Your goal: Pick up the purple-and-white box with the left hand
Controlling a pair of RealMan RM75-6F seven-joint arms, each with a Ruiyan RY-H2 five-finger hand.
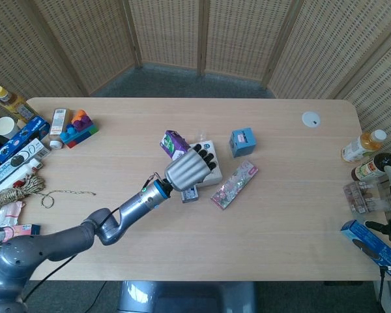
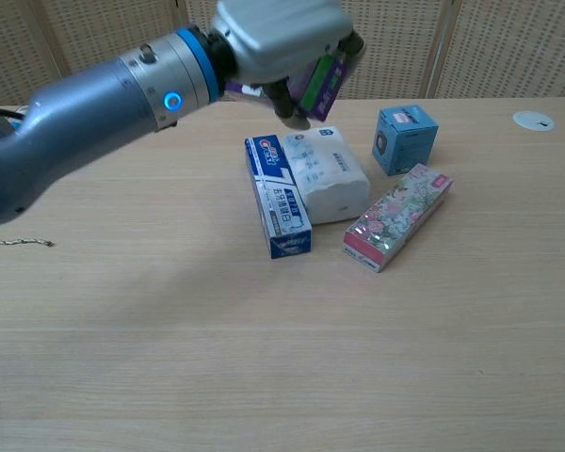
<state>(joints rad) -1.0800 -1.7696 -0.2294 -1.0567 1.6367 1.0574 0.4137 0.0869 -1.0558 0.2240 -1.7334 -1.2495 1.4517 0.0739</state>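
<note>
- Left hand (image 2: 281, 40) grips the purple-and-white box (image 1: 174, 144), held clear above the counter (image 2: 264, 358).
- Toothpaste box (image 2: 278, 195) and white tissue pack (image 2: 328, 174) lie touching below it.
- Right hand is barely visible at the frame edge; it is open and empty.

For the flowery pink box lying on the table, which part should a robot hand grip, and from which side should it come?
Grip the pink box across its two long sides near the middle, coming from above. It lies flat and is long and narrow, so the short width probably fits between the fingers. The white pack lies close on its left, so keep the fingers clear of that.
</note>
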